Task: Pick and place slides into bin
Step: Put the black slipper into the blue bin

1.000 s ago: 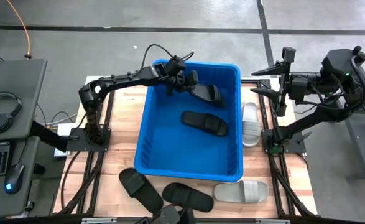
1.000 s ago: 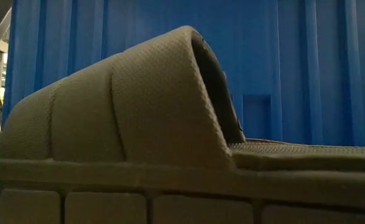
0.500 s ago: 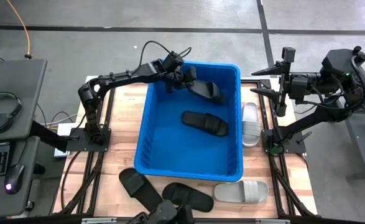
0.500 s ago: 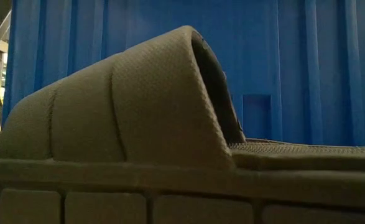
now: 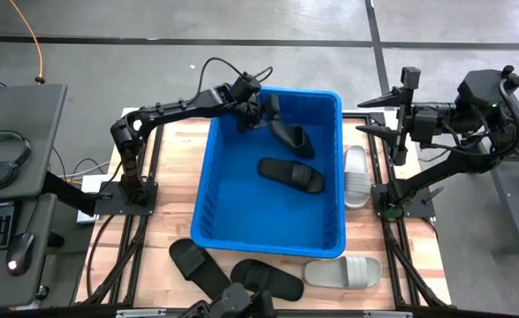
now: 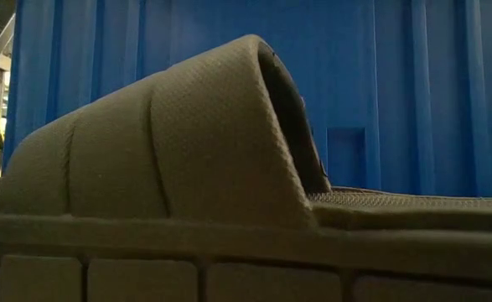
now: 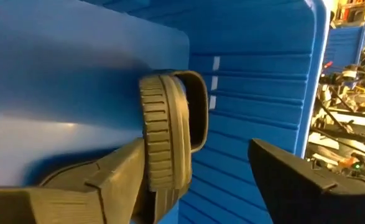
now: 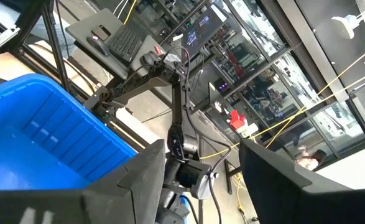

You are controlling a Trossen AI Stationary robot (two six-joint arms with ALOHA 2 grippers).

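Note:
The blue bin (image 5: pixel 268 240) stands mid-table. My left gripper (image 5: pixel 261 110) reaches over its far left corner, open. A black slide (image 5: pixel 292 132) stands on its edge inside the bin near the far wall, just off that gripper; the left wrist view shows its ribbed sole (image 7: pixel 163 137) beside one finger. A second black slide (image 5: pixel 292 175) lies flat on the bin floor. My right gripper (image 5: pixel 376 113) hangs open and empty beyond the bin's far right corner. My left gripper is open. The black slide's sole edge (image 7: pixel 152 177) lies against the inner side of one finger (image 7: pixel 107 180); the other finger (image 7: pixel 294 180) stands well apart from it. The slide stands on its edge inside the bin, strap toward the open gap.
Two black slides (image 5: pixel 197 263) (image 5: pixel 268 278) and a light grey slide (image 5: pixel 343 269) lie on the table near the bin's near wall. Another light slide (image 5: pixel 356 175) lies right of the bin. In the low view a black slide (image 6: pixel 187 143) blocks most of the bin wall (image 6: pixel 413 84).
The black slide at my left gripper has turned from lying nearly flat onto its edge and has sunk lower into the bin near the far wall. My left gripper has shifted slightly toward the table's far edge.

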